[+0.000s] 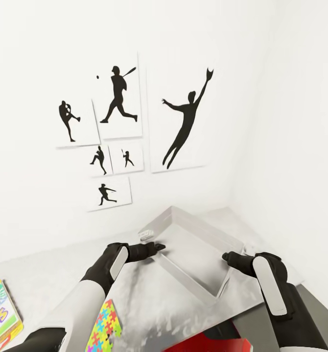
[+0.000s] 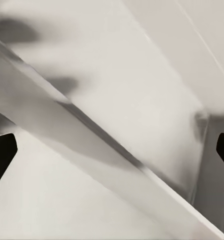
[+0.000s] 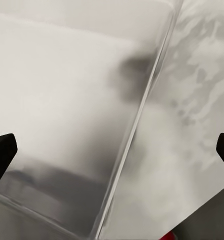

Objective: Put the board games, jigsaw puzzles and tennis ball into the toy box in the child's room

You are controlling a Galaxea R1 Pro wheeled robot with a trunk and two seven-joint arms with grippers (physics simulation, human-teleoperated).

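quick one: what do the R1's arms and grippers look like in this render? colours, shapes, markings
Both arms match: white rounded forearm shells, black wrist sections, each with a white elongated inlay panel on top. Left gripper and right gripper are matte black with short, tapered fingers; the fingertips show in the wrist views as black wedges. No cables or logos visible.

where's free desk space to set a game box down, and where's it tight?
Free: the bare grey table strip along the wall, between the board game and the toy box; the box's floor also looks bare. Tight: the near edge, where the jigsaw puzzle and a red item lie between the arms, with left hand and right hand flanking the box.
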